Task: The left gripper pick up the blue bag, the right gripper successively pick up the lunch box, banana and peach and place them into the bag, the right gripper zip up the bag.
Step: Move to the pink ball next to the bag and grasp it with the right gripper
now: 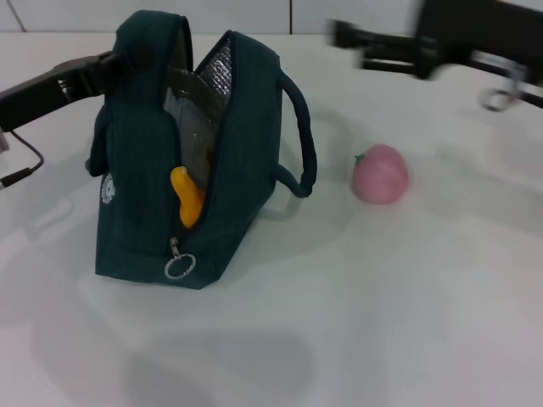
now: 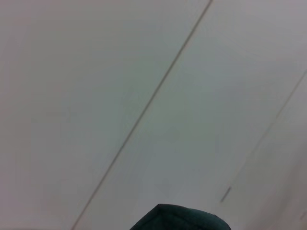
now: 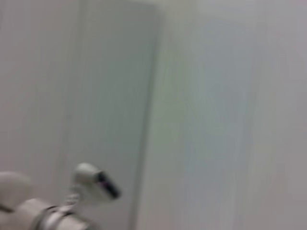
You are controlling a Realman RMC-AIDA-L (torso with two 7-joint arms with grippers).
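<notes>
**Bag stands open with banana inside; peach waits on the surface**

Nearest the robot, the white surface (image 1: 356, 322) lies bare in front of the bag. The blue bag (image 1: 144, 195) stands upright left of centre, its zip undone and the mouth gaping, so the silver lining (image 1: 212, 72) shows on the inner wall. The zip pull with its ring (image 1: 179, 266) hangs at the low front end of the opening. Inside the gap, the banana (image 1: 188, 197) pokes up, yellow against the dark interior. One carrying handle (image 1: 301, 140) loops out on the bag's right side.

To the right of the bag and apart from it, the peach (image 1: 380, 174) sits on the surface, untouched.

Farther back on the left, the left tool (image 1: 110, 64) meets the bag's upper edge and appears clamped on the fabric there; the left wrist view shows only a corner of that bag top (image 2: 180, 218) against a pale wall.

At the far right, the right tool (image 1: 356, 38) hovers above the surface, well away from the peach; it is wide open.
</notes>
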